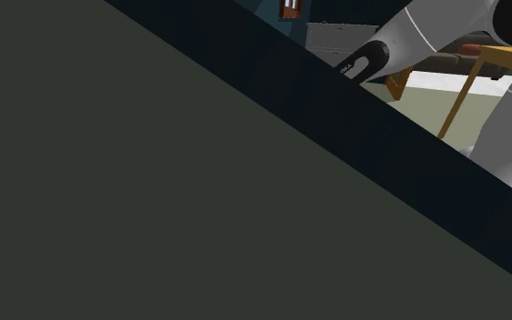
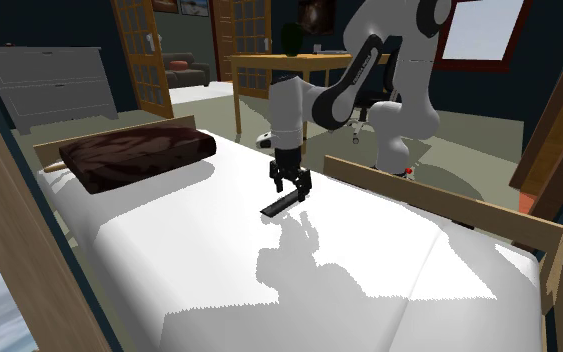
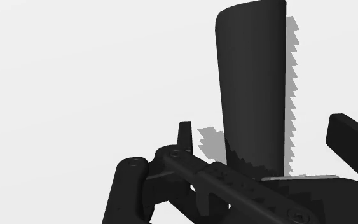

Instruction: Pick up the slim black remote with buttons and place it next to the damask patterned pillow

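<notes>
Wrist view: we see the remote [image 3: 254,89] lying on the bed [image 3: 75,76] between the spread fingers of our pincer [image 3: 263,130] (neither touches it), long axis pointing straight ahead.

The arm [image 2: 291,110] reaches down, its gripper [image 2: 291,188] vertical, spread apart.

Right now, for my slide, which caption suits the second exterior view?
Open claw hangs over the black remote on the white bed; the dark brown pillow lies apart.
</notes>
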Tool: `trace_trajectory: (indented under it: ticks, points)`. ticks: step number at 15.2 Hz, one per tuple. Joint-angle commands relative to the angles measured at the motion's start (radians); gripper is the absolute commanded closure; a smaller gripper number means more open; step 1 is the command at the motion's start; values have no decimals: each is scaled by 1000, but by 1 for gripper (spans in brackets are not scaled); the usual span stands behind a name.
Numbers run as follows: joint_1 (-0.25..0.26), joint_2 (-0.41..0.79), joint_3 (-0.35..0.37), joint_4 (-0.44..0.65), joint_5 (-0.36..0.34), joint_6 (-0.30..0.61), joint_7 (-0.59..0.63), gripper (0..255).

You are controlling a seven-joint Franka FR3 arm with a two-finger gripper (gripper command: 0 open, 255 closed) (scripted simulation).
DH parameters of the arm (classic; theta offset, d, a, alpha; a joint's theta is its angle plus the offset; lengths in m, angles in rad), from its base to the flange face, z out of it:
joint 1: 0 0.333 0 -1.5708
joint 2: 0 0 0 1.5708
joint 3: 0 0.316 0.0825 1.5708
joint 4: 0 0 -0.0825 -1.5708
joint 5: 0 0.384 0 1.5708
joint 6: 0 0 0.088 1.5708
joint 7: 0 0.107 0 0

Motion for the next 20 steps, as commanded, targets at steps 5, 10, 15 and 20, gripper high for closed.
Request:
trace_trajectory:
  ticks: [5,10,15,20]
  points:
    - [0,0,0,0,0,0,0,255]
    - [0,5,0,0,1,4,-1,255]
    - [0,-29,-1,13,-7,-42,7,255]
    - [-2,-74,0,39,-17,-112,18,255]
